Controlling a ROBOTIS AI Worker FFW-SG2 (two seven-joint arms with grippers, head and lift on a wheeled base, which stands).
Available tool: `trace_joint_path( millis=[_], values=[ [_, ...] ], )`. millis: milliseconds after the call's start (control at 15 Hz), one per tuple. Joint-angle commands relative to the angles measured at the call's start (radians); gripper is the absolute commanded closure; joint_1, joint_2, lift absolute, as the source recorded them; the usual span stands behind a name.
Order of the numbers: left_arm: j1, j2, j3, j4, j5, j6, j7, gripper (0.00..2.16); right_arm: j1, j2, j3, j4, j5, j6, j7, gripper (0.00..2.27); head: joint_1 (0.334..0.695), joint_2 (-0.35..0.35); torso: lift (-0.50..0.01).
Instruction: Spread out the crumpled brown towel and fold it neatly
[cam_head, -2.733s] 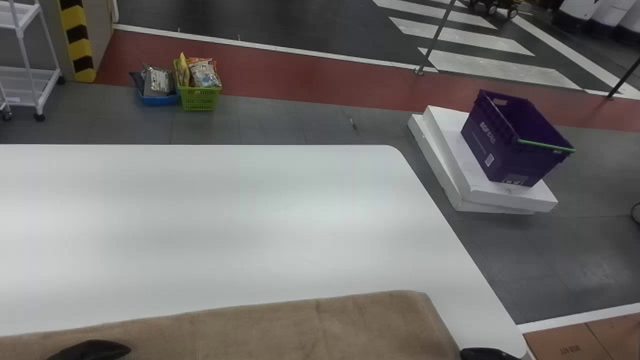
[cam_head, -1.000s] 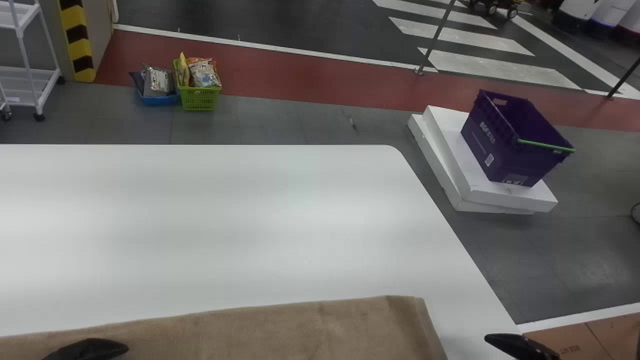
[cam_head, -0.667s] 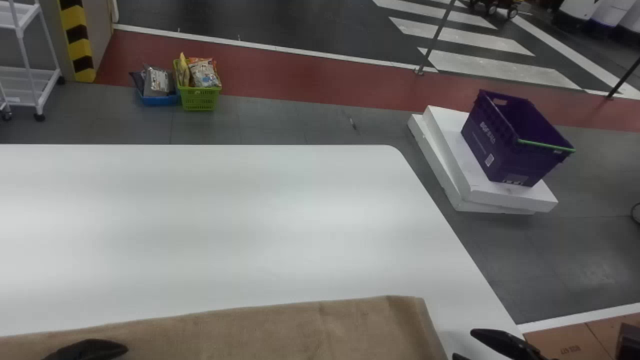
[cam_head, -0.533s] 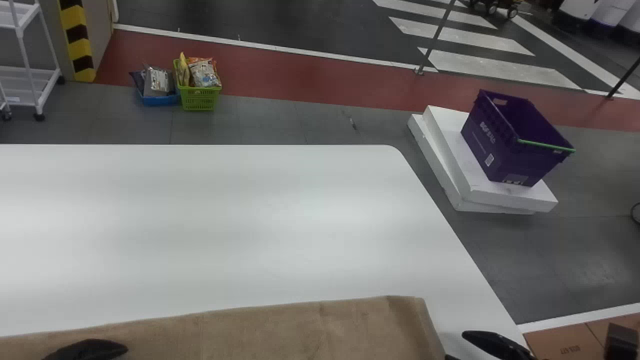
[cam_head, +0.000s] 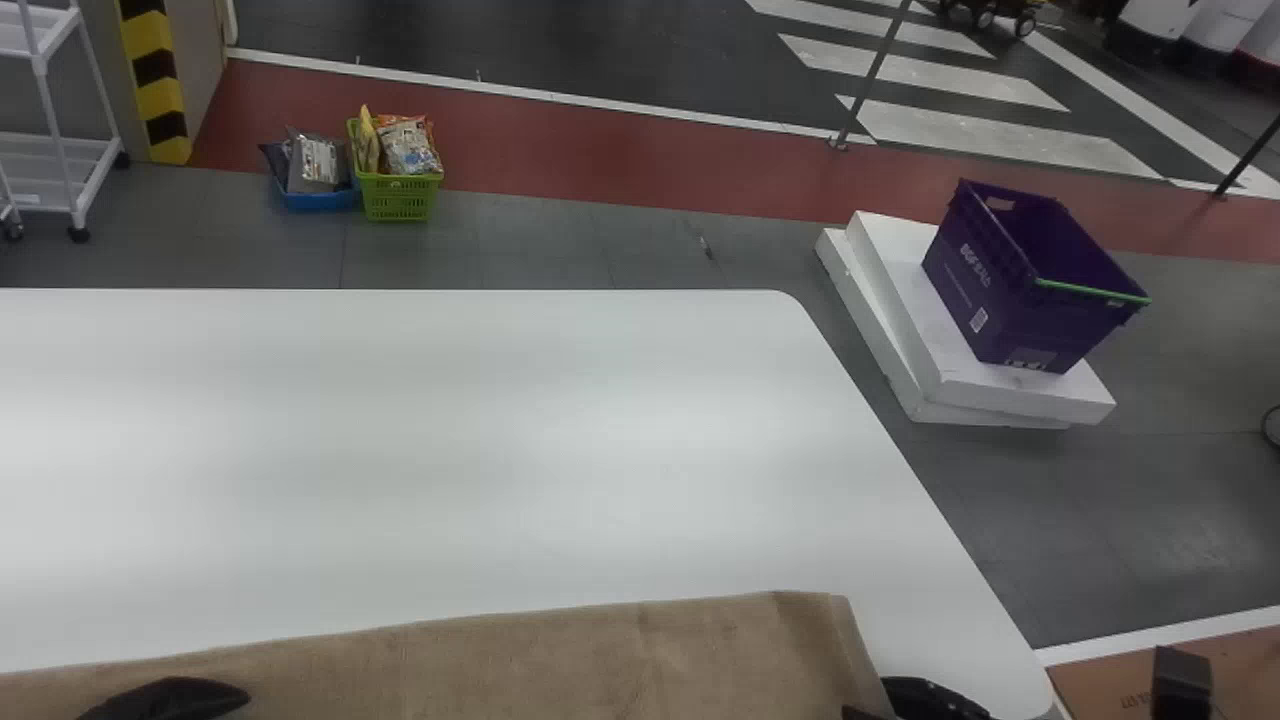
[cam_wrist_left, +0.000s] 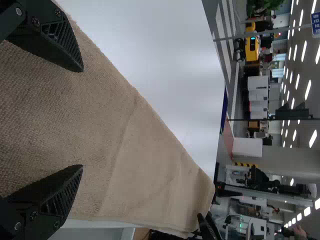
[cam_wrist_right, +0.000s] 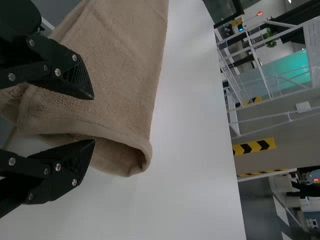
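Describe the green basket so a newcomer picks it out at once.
Start from the white table and look past its far edge to the floor, left of centre in the head view. Two small containers stand there side by side. The green basket is the right-hand one, with slotted sides and packets poking out, beside its blue neighbour.

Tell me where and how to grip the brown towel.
I'd take the brown towel by the hem of its end on the robot's right, coming in from that side with the jaws open across the edge. There the cloth curls into a rounded, gaping lip rather than lying flat, and the right gripper is beside it.
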Motion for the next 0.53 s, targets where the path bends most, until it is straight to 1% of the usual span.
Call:
trace_joint_path(
  millis=[0, 133, 267, 467],
  values=[
    [-0.001, -0.003, 0.002, -0.001, 0.000, 0.003, 0.000, 0.15, 0.020, -0.012, -0.016, -0.007, -0.024, -0.015, 0.003, 1.06, 0.695, -0.350, -0.128],
    [-0.002, -0.003, 0.001, 0.000, 0.000, 0.003, 0.003, 0.15, 0.038, -0.015, -0.030, -0.015, -0.034, -0.024, 0.003, 1.06, 0.695, -0.350, -0.128],
    [-0.004, -0.003, 0.001, 0.000, 0.000, 0.003, 0.005, 0.15, 0.071, -0.026, -0.033, -0.028, -0.060, -0.024, 0.003, 1.06, 0.695, -0.350, -0.128],
    [-0.007, -0.003, 0.001, 0.003, -0.003, 0.003, 0.006, 0.15, 0.080, -0.035, -0.041, -0.033, -0.080, -0.009, 0.003, 1.06, 0.695, -0.350, -0.128]
  ],
)
